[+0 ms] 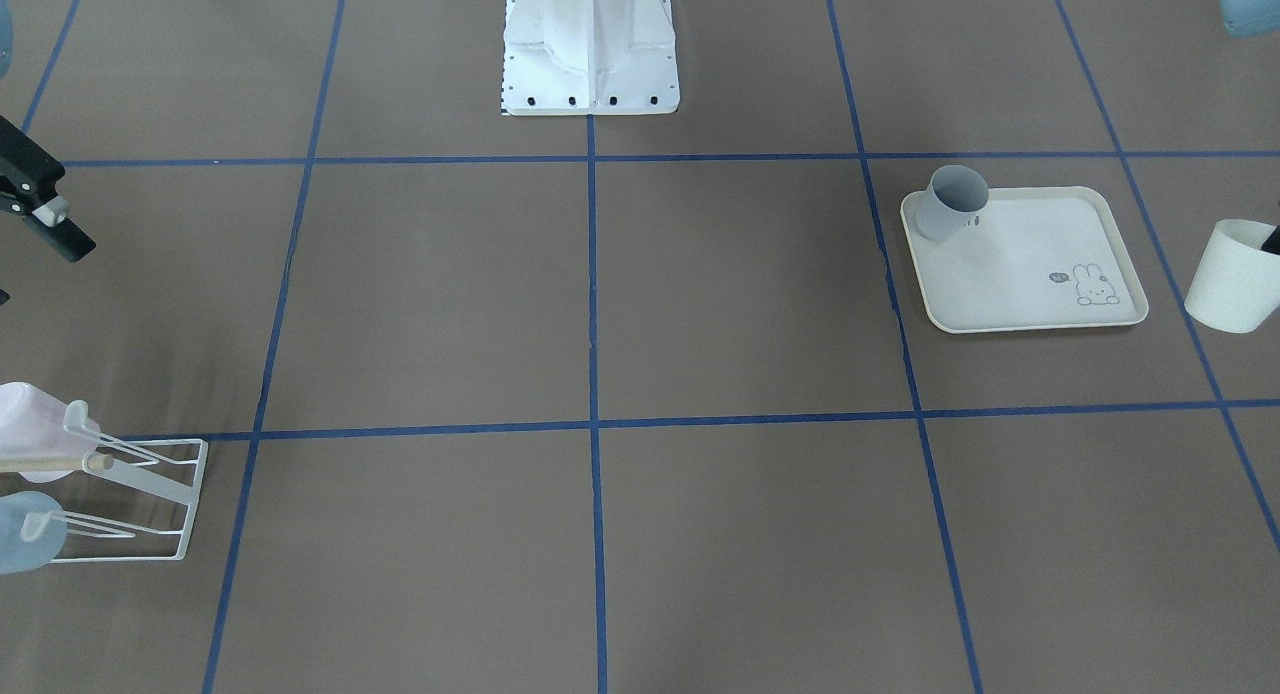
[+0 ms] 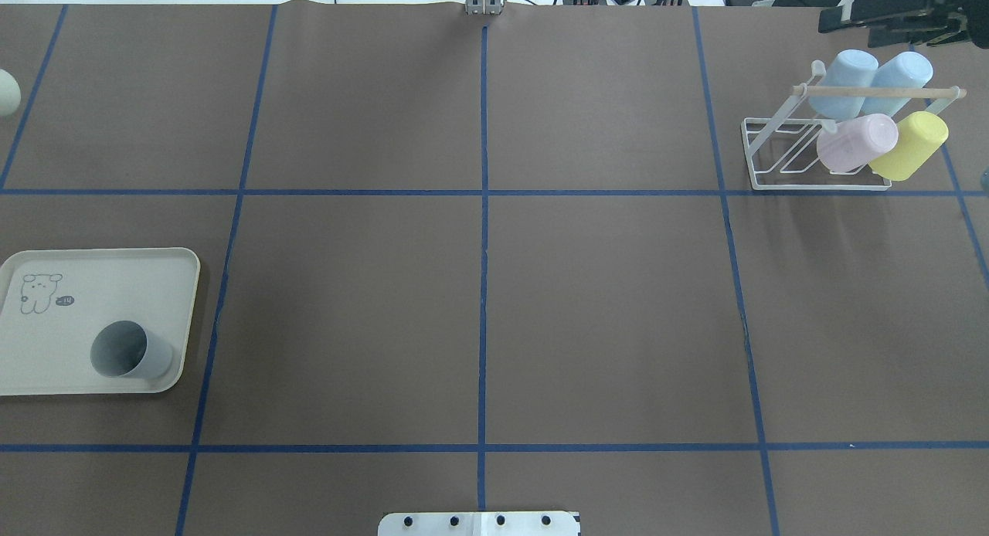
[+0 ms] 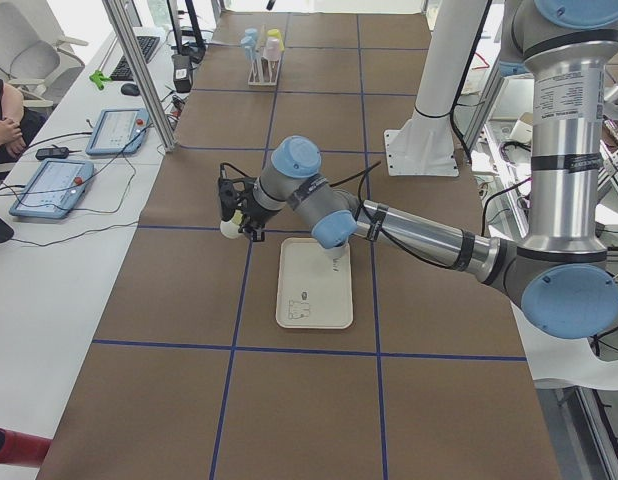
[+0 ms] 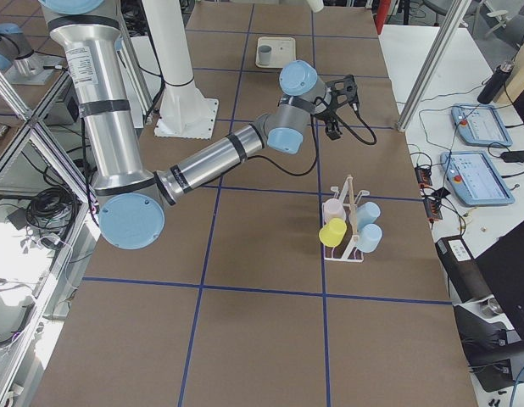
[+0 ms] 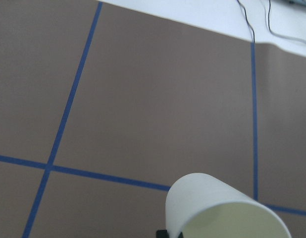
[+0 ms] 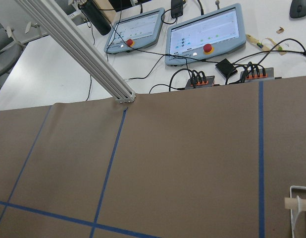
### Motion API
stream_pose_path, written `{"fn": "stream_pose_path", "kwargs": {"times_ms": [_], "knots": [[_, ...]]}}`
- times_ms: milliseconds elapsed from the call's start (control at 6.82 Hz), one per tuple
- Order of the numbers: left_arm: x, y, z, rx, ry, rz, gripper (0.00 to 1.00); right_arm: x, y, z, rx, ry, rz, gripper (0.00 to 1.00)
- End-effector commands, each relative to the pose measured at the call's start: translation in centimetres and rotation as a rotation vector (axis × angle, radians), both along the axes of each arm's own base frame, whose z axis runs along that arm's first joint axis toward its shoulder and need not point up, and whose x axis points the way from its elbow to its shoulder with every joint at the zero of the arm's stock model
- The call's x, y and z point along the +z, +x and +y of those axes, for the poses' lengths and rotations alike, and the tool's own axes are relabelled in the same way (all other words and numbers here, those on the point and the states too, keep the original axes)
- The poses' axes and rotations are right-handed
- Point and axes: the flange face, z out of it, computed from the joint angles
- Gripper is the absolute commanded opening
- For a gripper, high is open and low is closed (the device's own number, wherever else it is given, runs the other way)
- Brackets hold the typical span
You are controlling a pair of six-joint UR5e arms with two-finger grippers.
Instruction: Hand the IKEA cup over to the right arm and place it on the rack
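Note:
My left gripper (image 1: 1272, 237) is shut on the rim of a cream-white cup (image 1: 1232, 276), with one dark finger inside it. It holds the cup past the tray's outer side; the cup fills the bottom of the left wrist view (image 5: 217, 208). A grey cup (image 2: 127, 351) stands on the cream rabbit tray (image 2: 100, 277). The white wire rack (image 2: 780, 161) with a wooden dowel stands at the far right and holds two blue cups, a pink cup (image 2: 856, 140) and a yellow cup (image 2: 910, 144). My right gripper (image 2: 881, 22) hovers behind the rack, open and empty.
The robot's white base (image 1: 590, 44) stands at the table's middle edge. Blue tape lines (image 2: 483, 250) cross the brown table. Operator tablets and cables (image 6: 202, 34) lie past the far edge. The rack's corner shows in the right wrist view (image 6: 299, 203).

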Motion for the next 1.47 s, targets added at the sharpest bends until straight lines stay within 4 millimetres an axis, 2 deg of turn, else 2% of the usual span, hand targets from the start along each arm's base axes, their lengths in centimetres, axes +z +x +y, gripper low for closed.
{"fn": "stream_pose_path", "kwargs": {"times_ms": [0, 147, 440, 586, 733, 1026, 1173, 1319], "knots": [[-5.4, 4.2, -0.7, -0.132, -0.082, 0.173, 0.00, -1.1, -1.2, -0.1, -0.002, -0.037, -0.043, 0.99], [-8.1, 8.8, -0.7, -0.176, -0.127, 0.240, 0.00, -2.3, -2.5, 0.0, 0.002, -0.064, -0.104, 0.99], [-12.6, 18.9, -0.3, -0.277, -0.223, 0.393, 0.00, -4.6, -7.5, 1.4, 0.058, -0.128, -0.274, 0.99], [-14.7, 21.9, 0.3, -0.290, -0.278, 0.484, 0.00, -5.2, -9.6, 2.1, 0.075, -0.150, -0.336, 0.99], [-16.5, 22.3, 0.7, -0.315, -0.318, 0.617, 0.00, -6.2, -11.3, 2.7, 0.080, -0.179, -0.397, 0.99], [-19.0, 24.0, 3.3, -0.307, -0.386, 0.931, 0.00, -9.7, -15.1, 3.7, 0.097, -0.244, -0.517, 0.99], [-20.4, 24.4, 4.4, -0.289, -0.422, 1.074, 0.00, -12.0, -16.8, 4.3, 0.092, -0.271, -0.580, 0.99], [-21.1, 26.0, 5.1, -0.286, -0.448, 1.194, 0.00, -14.3, -18.2, 4.9, 0.083, -0.294, -0.642, 0.99]]}}
